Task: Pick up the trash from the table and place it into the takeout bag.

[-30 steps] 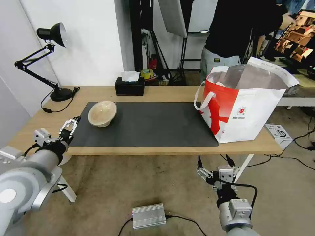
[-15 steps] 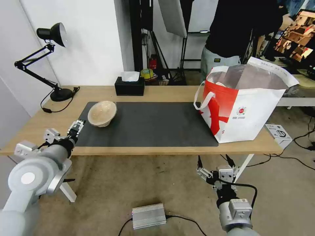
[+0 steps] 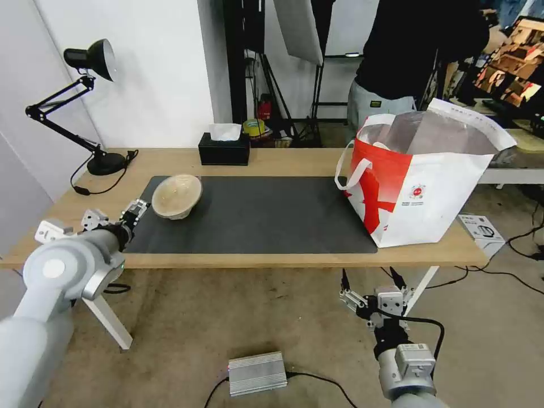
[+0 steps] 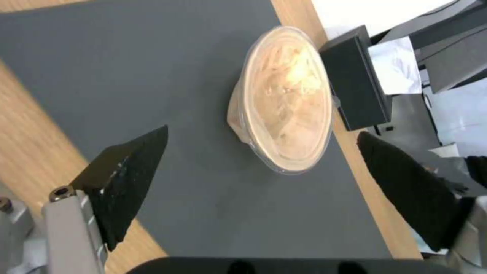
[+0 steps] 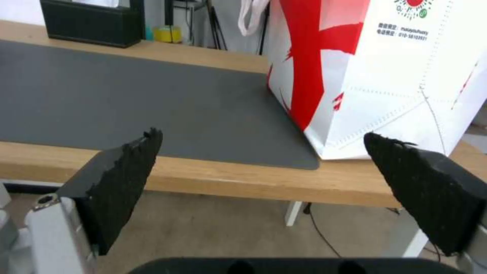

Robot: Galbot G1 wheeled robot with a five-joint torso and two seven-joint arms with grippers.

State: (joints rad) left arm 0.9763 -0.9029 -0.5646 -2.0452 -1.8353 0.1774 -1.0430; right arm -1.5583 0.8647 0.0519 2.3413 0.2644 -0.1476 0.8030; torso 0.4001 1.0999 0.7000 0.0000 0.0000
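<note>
Nearest, off the front edge of the table (image 3: 283, 260): right gripper (image 3: 373, 279), parked a hand's width above table height, jaws spread wide and holding nothing; in its wrist view, fingers (image 5: 127, 167) framing the table edge and the lower corner of the takeout bag (image 5: 385, 68). At the left front corner of the dark grey mat (image 3: 255, 215): left gripper (image 3: 134, 212), held a hand's width above the mat, jaws wide open and empty, pointed toward the tan pulp bowl (image 3: 176, 195) and close to it but not touching. In the left wrist view, bowl (image 4: 284, 99) centred between the two fingertips (image 4: 137, 160), capped with a clear lid, resting on the mat. Farther right, on the table's right end: takeout bag (image 3: 419, 181), upright, mouth open, foil lining visible, one corner on the mat. At the far edge: black tissue box (image 3: 224, 148) behind the bowl, and desk lamp (image 3: 85, 102) at the left rear corner.
</note>
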